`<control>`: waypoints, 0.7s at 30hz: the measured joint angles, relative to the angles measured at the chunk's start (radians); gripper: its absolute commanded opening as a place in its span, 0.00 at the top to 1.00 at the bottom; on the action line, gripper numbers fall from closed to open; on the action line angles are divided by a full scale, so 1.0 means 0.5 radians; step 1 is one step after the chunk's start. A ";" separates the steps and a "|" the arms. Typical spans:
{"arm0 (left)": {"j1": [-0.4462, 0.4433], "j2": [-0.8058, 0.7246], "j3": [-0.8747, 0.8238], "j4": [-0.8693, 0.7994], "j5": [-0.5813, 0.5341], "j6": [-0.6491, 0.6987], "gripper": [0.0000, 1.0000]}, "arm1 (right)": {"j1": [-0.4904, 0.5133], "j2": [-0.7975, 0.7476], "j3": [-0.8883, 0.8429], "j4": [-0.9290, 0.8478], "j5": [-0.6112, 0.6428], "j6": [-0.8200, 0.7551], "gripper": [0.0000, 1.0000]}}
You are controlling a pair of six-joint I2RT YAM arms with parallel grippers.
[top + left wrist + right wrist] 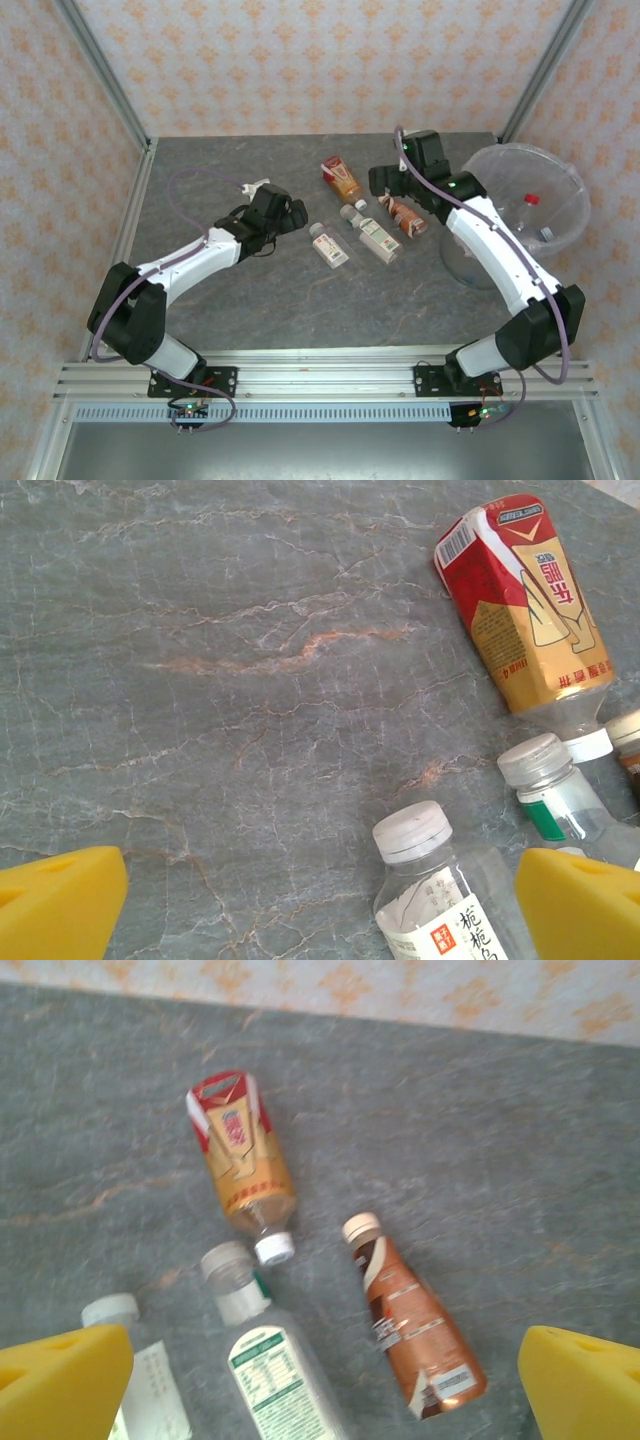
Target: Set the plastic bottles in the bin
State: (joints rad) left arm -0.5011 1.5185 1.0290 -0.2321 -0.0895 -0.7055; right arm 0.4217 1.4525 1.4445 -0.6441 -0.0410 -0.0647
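Plastic bottles (377, 238): four lie flat on the grey table (230, 290), clustered toward 1 o'clock of centre in the top view, none held. Bin (570, 215) stands at 3 o'clock by the table's right edge, at least two bottles inside, including a red-capped bottle (531, 200).

The top view also gives a white bracket (258, 187) at 11 o'clock of the left gripper (296, 215), part of the left arm's own wrist. Left jaws spread wide, nothing between them, at 10 o'clock of the white-label bottle (329, 246). The right gripper (383, 183) is likewise wide apart and empty, between the red-gold bottle (342, 178) and the brown bottle (405, 215).

Left wrist view: yellow pads (60, 905) in the bottom corners, white-label bottle at 5 o'clock, red-gold bottle at 2 o'clock, label print sharp.

Right wrist view gives cap directions: red-gold cap points to 5 o'clock, brown cap to 11, white-green bottle (265, 1355) cap to 11, just beside the red-gold cap.
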 measured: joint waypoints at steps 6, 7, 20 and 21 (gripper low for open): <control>0.063 0.018 0.078 -0.232 -0.125 -0.184 0.00 | 0.175 0.034 -0.231 -0.025 -0.170 0.032 0.01; 0.086 0.019 0.080 -0.258 -0.133 -0.212 0.00 | 0.204 0.042 -0.277 -0.024 -0.190 0.047 0.01; 0.142 0.108 0.088 -0.366 -0.103 -0.286 0.00 | 0.122 0.586 -0.133 -0.159 0.336 0.269 0.07; 0.142 0.108 0.088 -0.369 -0.103 -0.286 0.00 | 0.081 0.637 -0.079 -0.183 0.366 0.257 0.08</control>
State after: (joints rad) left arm -0.4301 1.5726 1.0729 -0.4164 -0.1410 -0.8486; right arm 0.4622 1.7710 1.4048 -0.7357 0.1421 0.0639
